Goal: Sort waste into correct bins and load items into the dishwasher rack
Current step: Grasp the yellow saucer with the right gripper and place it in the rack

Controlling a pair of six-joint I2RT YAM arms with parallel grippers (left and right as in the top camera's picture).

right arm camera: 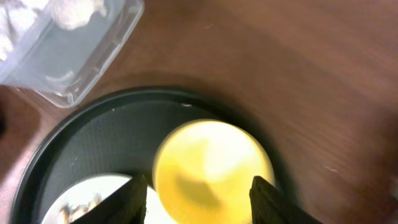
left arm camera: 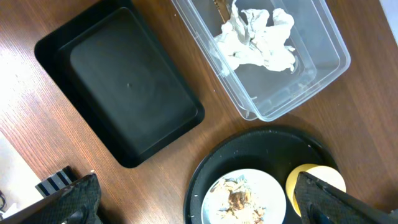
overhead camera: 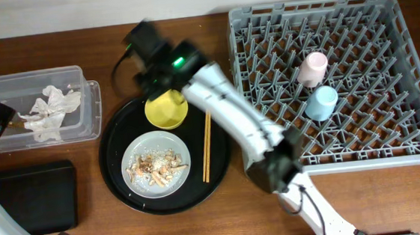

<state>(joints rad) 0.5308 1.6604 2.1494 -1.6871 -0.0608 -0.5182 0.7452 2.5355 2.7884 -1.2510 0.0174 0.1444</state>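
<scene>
While in the rack (overhead camera: pixel 371 60), two cups (overhead camera: pixel 313 68) (overhead camera: pixel 321 103)

Robot lab: wooden table (overhead camera: pixel 397 200), dishwasher rack (overhead camera: pixel 312 6)

On my wooden counter (overhead camera: pixel 98 36) sit a clear box (overhead camera: pixel 85 129) far left, a flat black tray (overhead camera: pixel 32 195) near left, a round black tray (overhead camera: pixel 118 149) in the middle, and a grey rack (overhead camera: pixel 386 58) on the right.
</scene>
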